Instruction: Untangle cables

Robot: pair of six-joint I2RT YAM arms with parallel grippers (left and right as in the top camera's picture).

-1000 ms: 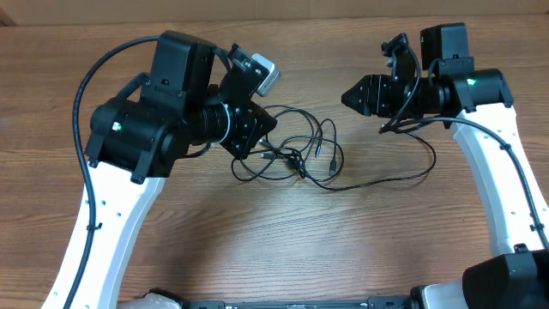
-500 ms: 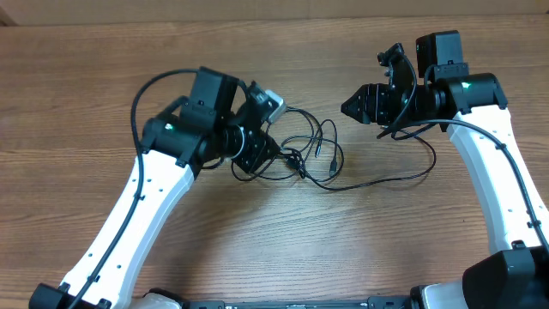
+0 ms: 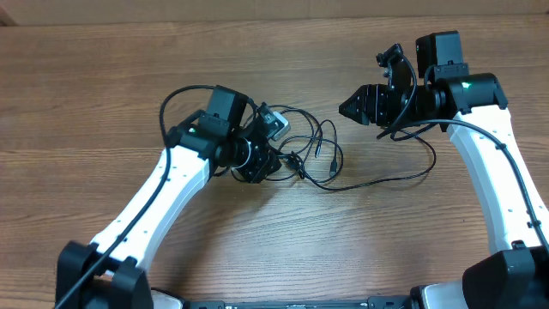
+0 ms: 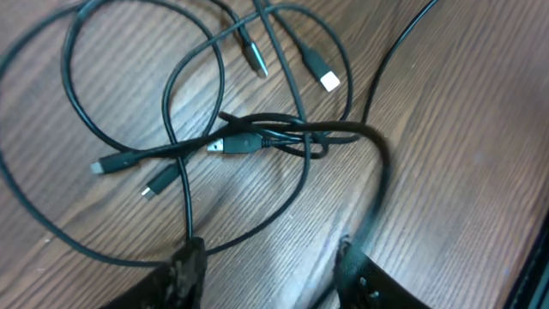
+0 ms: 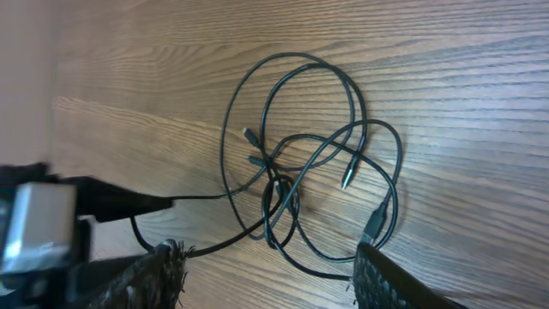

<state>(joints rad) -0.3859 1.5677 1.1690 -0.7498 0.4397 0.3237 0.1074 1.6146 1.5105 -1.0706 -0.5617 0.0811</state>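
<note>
The wooden table (image 3: 274,249) shows broad bare wood toward its near edge. The left gripper (image 4: 270,253), jaws spread, sits low over the left rim of the tangle, and the right gripper (image 5: 268,257), jaws spread and pinching nothing, hangs apart. The cables (image 3: 313,154) lie knotted mid-table, one strand trailing right.

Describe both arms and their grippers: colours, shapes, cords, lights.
The left arm and right arm have white rounded links and bulky black joints. Each carries a thick black cord and a small green light. The left gripper and right gripper are black, each with two dark fingers. A grey camera sits at the left wrist.
</note>
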